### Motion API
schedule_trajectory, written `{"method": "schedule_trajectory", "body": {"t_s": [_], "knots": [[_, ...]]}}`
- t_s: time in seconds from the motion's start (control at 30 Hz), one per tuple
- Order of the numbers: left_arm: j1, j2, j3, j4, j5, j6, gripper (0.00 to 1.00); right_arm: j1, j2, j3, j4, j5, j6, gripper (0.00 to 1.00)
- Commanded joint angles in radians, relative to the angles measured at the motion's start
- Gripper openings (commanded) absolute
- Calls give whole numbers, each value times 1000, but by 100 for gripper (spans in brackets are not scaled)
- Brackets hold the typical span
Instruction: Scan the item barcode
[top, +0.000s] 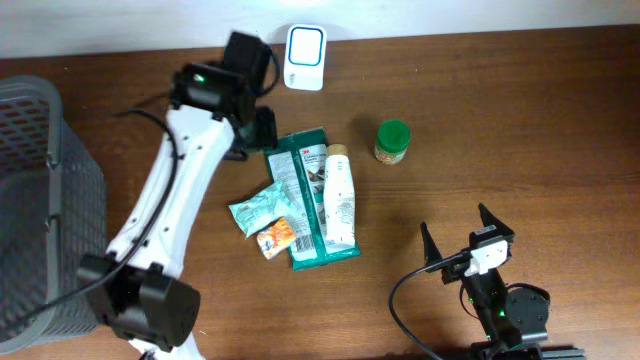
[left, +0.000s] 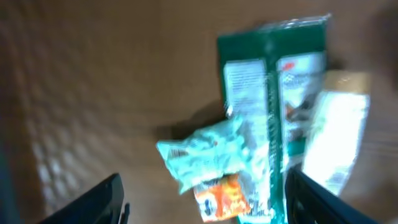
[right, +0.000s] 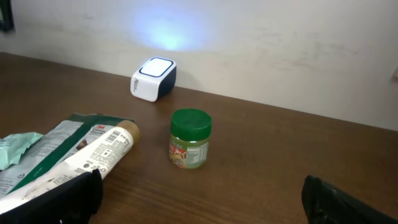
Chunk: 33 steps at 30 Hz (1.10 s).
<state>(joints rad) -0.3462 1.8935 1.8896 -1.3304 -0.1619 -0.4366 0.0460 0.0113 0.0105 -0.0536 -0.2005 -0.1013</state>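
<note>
Lying near left end effector (top: 262, 135): green package (top: 296, 172)

You will find the white, dark-rimmed box scanner (top: 305, 44) standing upright, near the flat green plastic packet (top: 305, 180) lying label-up.

**One brand mark legible, the rest beyond us**

We can read a red "3M" near the top corner of the flat green-and-white plastic package (top: 300, 190); it shows in both the overhead and the right wrist views. On the white plastic tube with a tan cap (top: 340, 200) lying on that package, the right wrist view gives us a dark block of print, possibly a barcode, but we cannot read it. The label of the small green-lidded jar (right: 190, 149) bears red and yellow print too small for us to read. In the left wrist view all print is blurred.
</note>
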Motion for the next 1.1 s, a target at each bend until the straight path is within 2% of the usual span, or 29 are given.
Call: {"method": "schedule_trajectory", "body": {"t_s": [0.0,0.13,0.2,0.4,0.5,0.63,0.77,0.93,1.07], "knots": [[1,-6,-109,43,-15,-101,71,6,-8,-5,-3,2,4,98],[26,-29,-109,45,-31,-82,77,6,-8,-5,-3,2,4,98],[84,-61,-109,45,-34,-37,78,6,-8,-5,-4,2,4,98],[261,-104,-109,65,-11,262,79,6,-8,-5,-5,2,4,98],[341,-104,-109,97,-6,322,79,6,-8,-5,-5,2,4,98],[422,-104,-109,139,169,485,79,6,-8,-5,-5,2,4,98],[461,-104,-109,145,174,526,82,6,-8,-5,-5,2,4,98],[496,-104,-110,140,143,611,82,6,-8,-5,-6,2,4,98],[532,-104,-110,141,145,610,99,6,-8,-5,-6,2,4,98]]}}
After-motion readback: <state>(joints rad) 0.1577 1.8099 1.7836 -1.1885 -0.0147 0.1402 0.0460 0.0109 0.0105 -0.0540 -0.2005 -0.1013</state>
